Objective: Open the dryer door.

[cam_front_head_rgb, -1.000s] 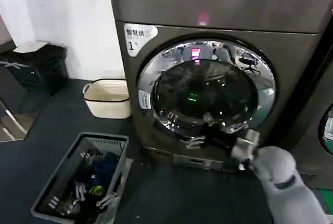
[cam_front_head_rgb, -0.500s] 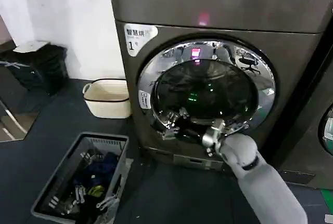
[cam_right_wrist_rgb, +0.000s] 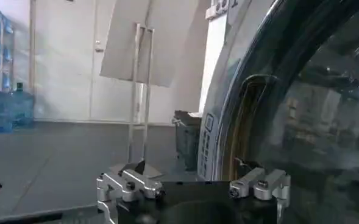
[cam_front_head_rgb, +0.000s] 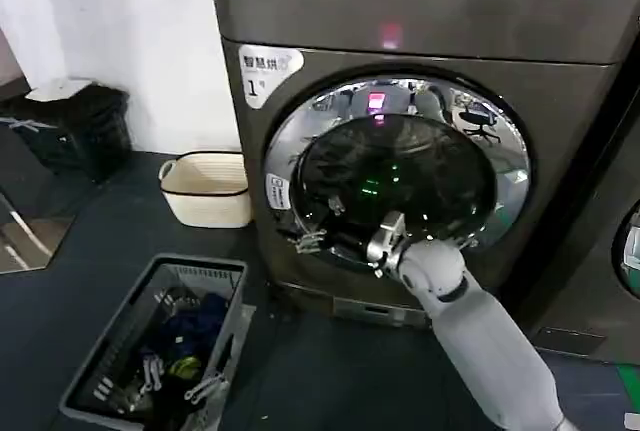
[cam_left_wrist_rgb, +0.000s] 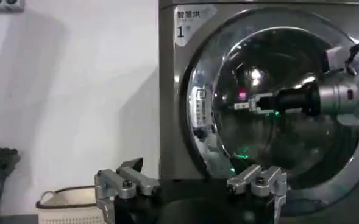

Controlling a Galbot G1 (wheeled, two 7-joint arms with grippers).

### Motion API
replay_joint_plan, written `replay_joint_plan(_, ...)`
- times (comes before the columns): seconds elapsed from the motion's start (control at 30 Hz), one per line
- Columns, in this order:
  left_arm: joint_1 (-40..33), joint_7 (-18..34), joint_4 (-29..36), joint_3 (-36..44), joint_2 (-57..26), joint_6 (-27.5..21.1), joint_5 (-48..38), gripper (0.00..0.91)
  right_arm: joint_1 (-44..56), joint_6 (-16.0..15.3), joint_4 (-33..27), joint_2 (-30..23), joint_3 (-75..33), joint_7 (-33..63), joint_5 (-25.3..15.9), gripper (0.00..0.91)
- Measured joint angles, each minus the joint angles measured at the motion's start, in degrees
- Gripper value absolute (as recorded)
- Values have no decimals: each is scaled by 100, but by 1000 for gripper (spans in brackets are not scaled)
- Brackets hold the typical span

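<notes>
A large dark grey-bronze dryer (cam_front_head_rgb: 420, 11) stands upright, its front facing the robot. Its round dryer door (cam_front_head_rgb: 300, 131), a shiny chrome ring around dark glass, looks fully closed against the machine's front.

The right end effector (cam_front_head_rgb: 385, 241) is pressed up near the lower part of the door glass, a little toward the robot's left of the door's centre. From it, the chrome ring's left edge, where a dark recessed slot shows in the right wrist view, lies just ahead along its reach. Its fingers (cam_right_wrist_rgb: 130, 182) stand apart, holding nothing. The right arm is the nearer arm by far.

The left end effector (cam_left_wrist_rgb: 191, 185) hangs well back from the dryer, fingers apart and empty, facing the door.

The coming move likely turns on reaching that left edge of the door, which the end effector must catch to swing the door outward.

Compared with a second ago, the right end effector has travelled from beside the door's lower right rim, up and across the glass toward the robot's left. The door itself has not moved.
</notes>
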State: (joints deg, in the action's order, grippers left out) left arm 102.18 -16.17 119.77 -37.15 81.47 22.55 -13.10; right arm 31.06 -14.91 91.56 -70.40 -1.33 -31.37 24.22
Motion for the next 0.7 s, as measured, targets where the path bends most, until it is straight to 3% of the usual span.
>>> replay_joint_plan(0.3, 25, 80, 40, -23, 59, -30, 78, 907, -61, -153, -72, -86, 135, -199, 147, 907)
replay_joint_plan(0.53, -91, 107, 159, -143, -8, -671, 289, 907, 218, -258, 248, 234, -2, -920, 433, 907)
replay_joint_plan(0.7, -217, 97, 288, -289, -166, -1160, 128, 907, 446, -59, 451, 470, -130, -1534, 740, 907)
